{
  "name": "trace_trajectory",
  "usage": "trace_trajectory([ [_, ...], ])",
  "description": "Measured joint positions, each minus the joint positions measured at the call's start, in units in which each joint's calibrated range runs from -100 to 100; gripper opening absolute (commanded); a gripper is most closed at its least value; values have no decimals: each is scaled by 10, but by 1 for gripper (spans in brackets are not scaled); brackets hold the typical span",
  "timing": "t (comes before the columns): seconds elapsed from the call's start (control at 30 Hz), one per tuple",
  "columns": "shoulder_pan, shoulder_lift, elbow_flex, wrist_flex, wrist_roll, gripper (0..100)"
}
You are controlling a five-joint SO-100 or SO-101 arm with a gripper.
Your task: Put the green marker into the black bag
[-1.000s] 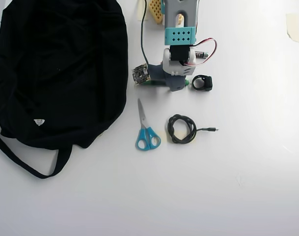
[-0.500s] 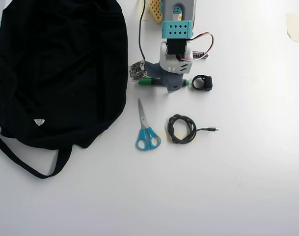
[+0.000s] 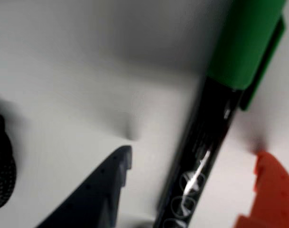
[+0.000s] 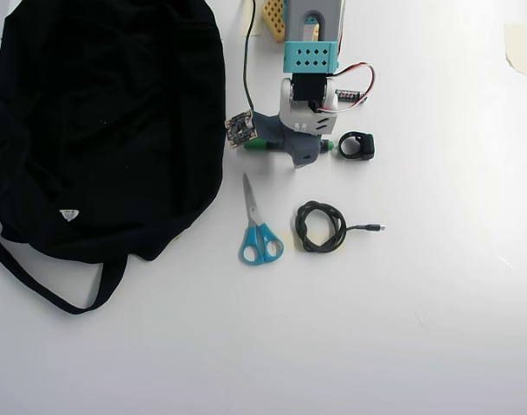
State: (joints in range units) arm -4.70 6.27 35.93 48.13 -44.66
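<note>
While tool [image 3: 191, 190] straddles green marker [image 3: 206, 142] with jaws open, gripping nothing, marker axis runs lower-centre to upper-right.

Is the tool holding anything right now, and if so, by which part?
Nothing yet. In the wrist view the tool is open, its fingers apart on either side of the green marker's black barrel, just below the cap; neither touches it.
</note>
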Motion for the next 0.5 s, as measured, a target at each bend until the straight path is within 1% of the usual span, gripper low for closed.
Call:
trace_trajectory([
  [0.17,1,0,3,1,0,23],
  [0.5,4,2,4,0,5,14],
])
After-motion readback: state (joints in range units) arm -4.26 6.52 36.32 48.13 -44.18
